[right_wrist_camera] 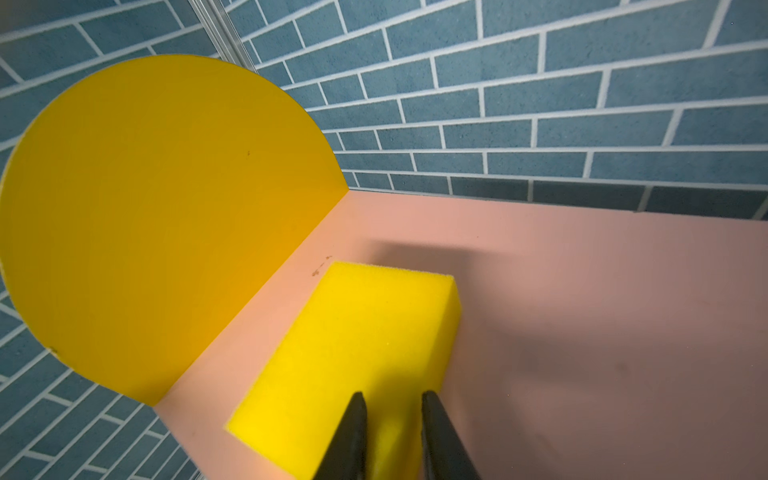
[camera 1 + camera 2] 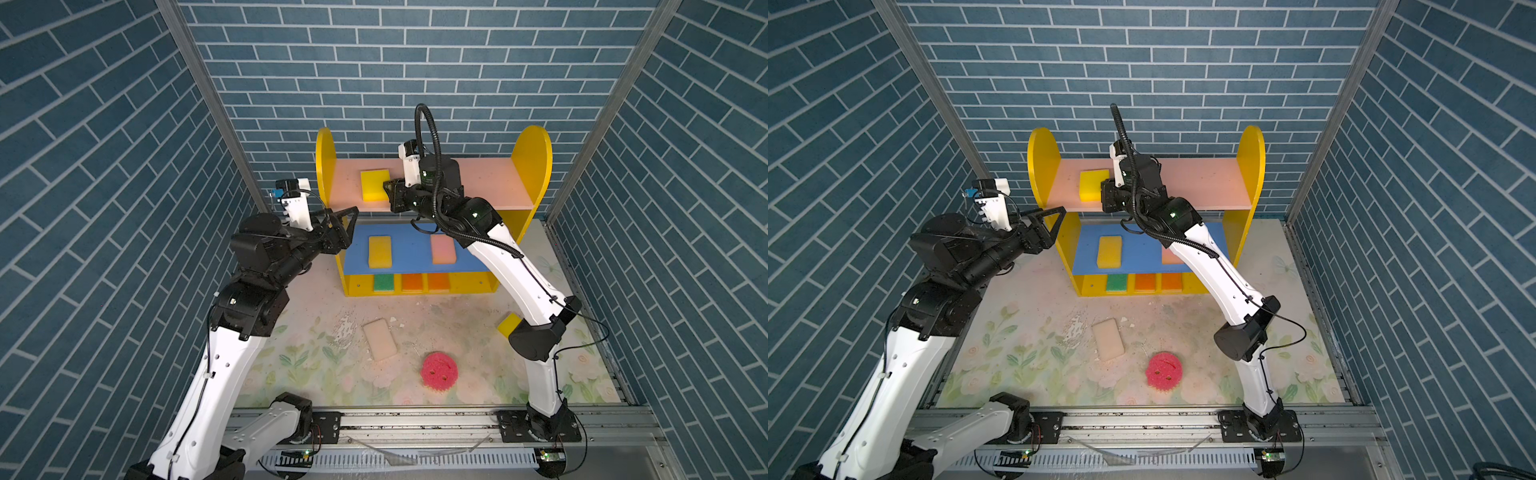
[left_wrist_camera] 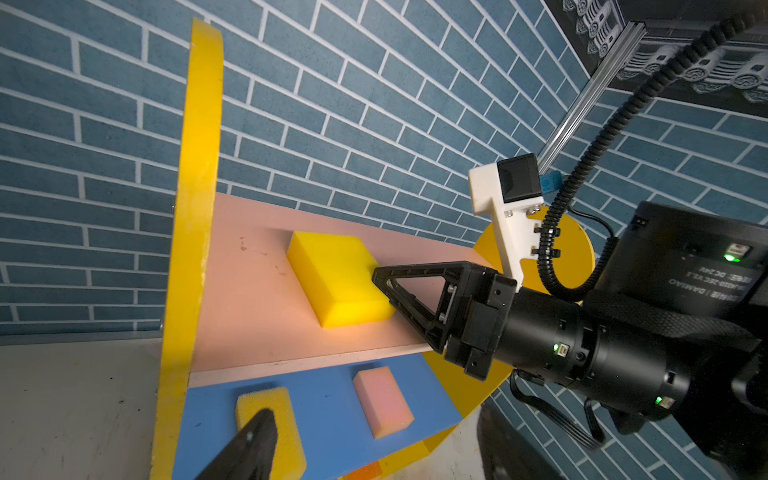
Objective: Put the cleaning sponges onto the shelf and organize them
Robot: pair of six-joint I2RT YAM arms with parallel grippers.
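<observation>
The right gripper [image 1: 392, 399] has reached onto the shelf's [image 2: 534, 153] pink upper board [image 2: 478, 183]. Its tips sit at the near end of the bright yellow sponge [image 2: 374, 185], which lies flat towards the left side panel. The jaws are only a narrow slit apart, far narrower than the sponge; from here I can't tell whether they nip any foam. The left gripper [image 2: 347, 226] hangs just outside the shelf's left panel, jaws spread wide and empty. On the blue board [image 2: 409, 253] lie a paler yellow sponge [image 2: 380, 251] and a pink sponge [image 2: 443, 249]. The base holds a green sponge [image 2: 383, 282] and two orange sponges [image 2: 412, 282]. Out on the table [image 2: 311, 365] lie a cream sponge [image 2: 379, 338], the round smiley sponge [image 2: 438, 370] and a yellow block [image 2: 509, 324] half hidden by the right arm.
</observation>
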